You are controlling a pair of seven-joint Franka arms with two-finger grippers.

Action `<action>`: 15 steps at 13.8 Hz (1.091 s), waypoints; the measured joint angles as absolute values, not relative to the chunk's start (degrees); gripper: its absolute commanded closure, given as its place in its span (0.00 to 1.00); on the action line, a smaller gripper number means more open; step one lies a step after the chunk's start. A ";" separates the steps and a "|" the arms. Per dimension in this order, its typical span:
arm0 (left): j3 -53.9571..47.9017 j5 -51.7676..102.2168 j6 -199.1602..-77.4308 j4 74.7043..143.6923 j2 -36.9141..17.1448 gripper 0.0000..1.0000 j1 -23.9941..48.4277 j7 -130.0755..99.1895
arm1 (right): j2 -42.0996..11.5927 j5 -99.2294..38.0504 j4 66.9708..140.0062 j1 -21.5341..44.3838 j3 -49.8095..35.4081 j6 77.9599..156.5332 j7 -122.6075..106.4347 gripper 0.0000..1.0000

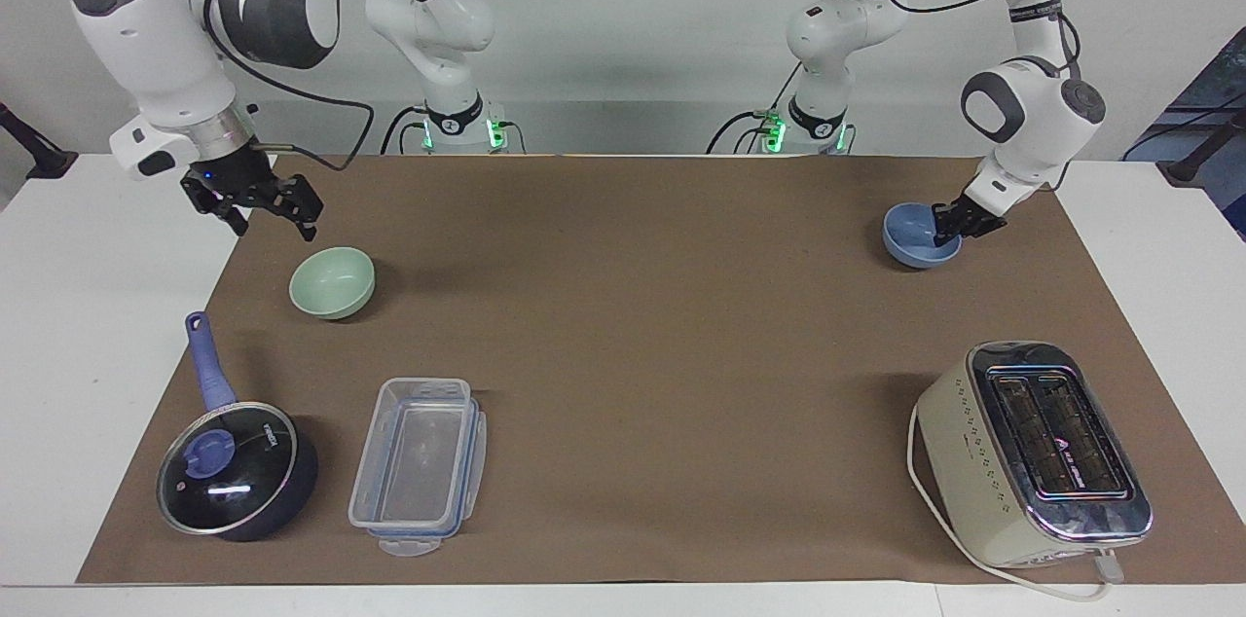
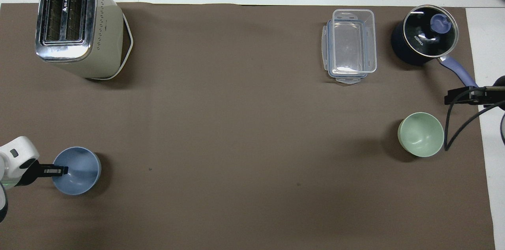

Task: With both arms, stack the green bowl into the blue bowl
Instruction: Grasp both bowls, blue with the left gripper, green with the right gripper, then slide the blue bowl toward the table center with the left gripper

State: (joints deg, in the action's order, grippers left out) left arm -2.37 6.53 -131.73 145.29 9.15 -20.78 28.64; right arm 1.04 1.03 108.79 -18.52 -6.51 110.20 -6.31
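The green bowl [image 1: 332, 281] stands upright on the brown mat [image 1: 633, 354] toward the right arm's end; it also shows in the overhead view [image 2: 421, 134]. My right gripper [image 1: 275, 230] is open and empty. It hangs over the mat's edge beside that bowl without touching it, and in the overhead view [image 2: 457, 96] only its tip shows. The blue bowl [image 1: 915, 239] stands toward the left arm's end and shows in the overhead view [image 2: 79, 171] too. My left gripper [image 1: 962, 224] is down at that bowl's rim, on the side toward the left arm's end [image 2: 55, 170].
A cream toaster [image 1: 1032, 452] with a white cord stands farther from the robots than the blue bowl. A clear plastic container [image 1: 419, 461] and a dark blue lidded saucepan [image 1: 234, 471], handle toward the green bowl, lie farther out than the green bowl.
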 measured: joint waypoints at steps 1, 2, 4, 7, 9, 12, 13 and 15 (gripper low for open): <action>-2.35 6.53 -130.36 144.56 9.78 1.00 -20.79 28.64 | 1.19 1.03 111.24 -19.72 -6.47 112.55 -7.19 0.00; -2.40 6.53 -128.61 143.49 10.21 1.00 -20.79 28.62 | 1.20 1.03 113.76 -20.76 -6.43 115.07 -7.46 0.00; -2.92 6.53 -124.83 140.59 10.80 1.00 -20.69 27.67 | 0.96 1.03 119.79 -22.61 -6.41 121.50 -7.62 0.00; -3.84 6.61 -121.86 136.86 11.12 1.00 -16.29 20.78 | 0.44 1.03 125.94 -23.55 -6.41 127.23 -7.63 0.01; -4.19 6.96 -121.78 135.95 11.11 1.00 -10.12 13.36 | -0.49 1.03 128.23 -23.89 -6.41 130.67 -7.63 0.03; -4.51 8.74 -122.72 136.08 10.98 1.00 -0.41 3.28 | -2.16 1.03 129.39 -24.45 -6.41 131.90 -7.63 0.04; -4.53 9.16 -124.27 136.38 10.78 1.00 2.87 -0.38 | -2.70 1.03 129.42 -24.56 -6.41 131.93 -7.63 0.04; -4.60 9.55 -129.06 137.43 9.67 1.00 10.09 -8.26 | -3.24 1.03 129.42 -24.66 -6.41 131.99 -7.63 0.05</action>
